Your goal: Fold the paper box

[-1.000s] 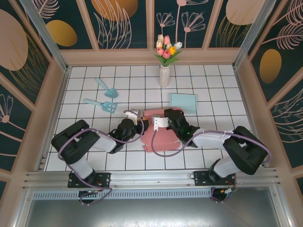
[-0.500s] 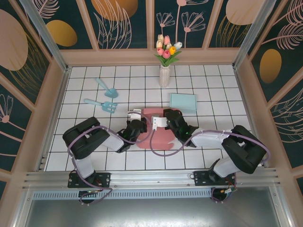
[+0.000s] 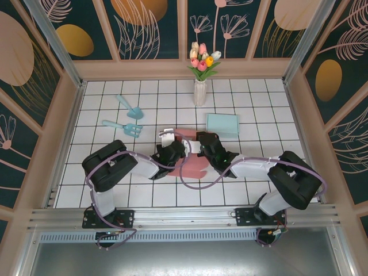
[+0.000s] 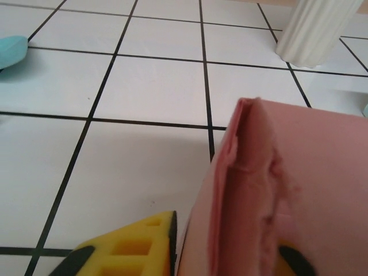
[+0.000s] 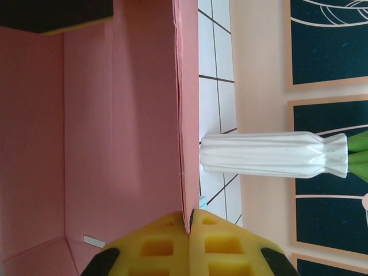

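Item: paper box [image 3: 196, 168], pink card, centre of frame on desk [image 3: 264, 98]. Likely light, thin, easily creased. Left tool [image 4: 224, 253] is open around a wall, right tool [image 5: 190, 227] pinches an upright wall; hold near folds.

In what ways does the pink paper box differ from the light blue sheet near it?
The pink box has a wall raised; the blue sheet lies flat. The left gripper is open around one of the pink box's walls and the right gripper pinches another; the blue sheet lies untouched. Both are on the tiled table.
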`<act>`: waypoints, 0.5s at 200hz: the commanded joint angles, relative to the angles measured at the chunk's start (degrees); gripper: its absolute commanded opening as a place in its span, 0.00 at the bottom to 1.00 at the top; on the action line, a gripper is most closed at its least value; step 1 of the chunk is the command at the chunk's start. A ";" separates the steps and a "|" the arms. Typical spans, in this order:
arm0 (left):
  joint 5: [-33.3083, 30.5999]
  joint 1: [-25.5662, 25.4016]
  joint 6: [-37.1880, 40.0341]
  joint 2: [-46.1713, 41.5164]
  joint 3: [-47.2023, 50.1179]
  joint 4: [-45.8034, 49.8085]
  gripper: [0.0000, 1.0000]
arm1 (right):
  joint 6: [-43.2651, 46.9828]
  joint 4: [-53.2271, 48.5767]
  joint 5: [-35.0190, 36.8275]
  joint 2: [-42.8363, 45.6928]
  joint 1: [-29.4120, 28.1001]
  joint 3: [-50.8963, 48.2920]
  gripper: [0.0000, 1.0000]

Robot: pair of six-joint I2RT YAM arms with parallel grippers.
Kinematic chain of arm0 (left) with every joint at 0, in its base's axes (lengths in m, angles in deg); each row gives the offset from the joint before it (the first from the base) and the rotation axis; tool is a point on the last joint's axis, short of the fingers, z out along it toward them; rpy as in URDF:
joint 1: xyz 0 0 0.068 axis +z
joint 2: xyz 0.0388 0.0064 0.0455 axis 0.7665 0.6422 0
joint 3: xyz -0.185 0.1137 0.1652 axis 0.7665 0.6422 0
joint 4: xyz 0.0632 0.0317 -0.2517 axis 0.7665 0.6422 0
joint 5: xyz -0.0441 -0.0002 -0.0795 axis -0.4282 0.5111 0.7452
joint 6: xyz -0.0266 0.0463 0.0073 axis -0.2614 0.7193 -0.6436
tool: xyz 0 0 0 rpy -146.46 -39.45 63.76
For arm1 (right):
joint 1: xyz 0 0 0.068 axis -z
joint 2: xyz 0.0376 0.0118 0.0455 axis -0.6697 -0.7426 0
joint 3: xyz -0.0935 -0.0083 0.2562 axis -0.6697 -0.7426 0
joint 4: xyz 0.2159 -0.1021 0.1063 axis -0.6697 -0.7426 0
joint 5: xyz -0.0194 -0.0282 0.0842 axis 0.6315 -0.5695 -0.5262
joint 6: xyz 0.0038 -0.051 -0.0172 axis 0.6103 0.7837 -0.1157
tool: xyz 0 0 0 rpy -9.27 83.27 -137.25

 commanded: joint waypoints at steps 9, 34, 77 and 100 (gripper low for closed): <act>2.84 2.82 7.32 0.99 4.98 -4.26 0.31 | -3.78 -3.95 1.46 -0.50 0.39 -0.49 0.00; 7.34 2.81 7.55 -1.68 7.36 -6.50 0.39 | -4.58 -3.99 1.23 -0.63 0.52 -0.57 0.00; 4.29 2.93 5.98 -0.72 5.93 -5.15 0.38 | -5.52 -3.99 1.13 -1.12 0.57 -0.32 0.00; 0.29 2.83 3.15 1.31 3.38 -2.70 0.36 | -5.96 -4.01 1.17 -0.94 0.57 -0.57 0.00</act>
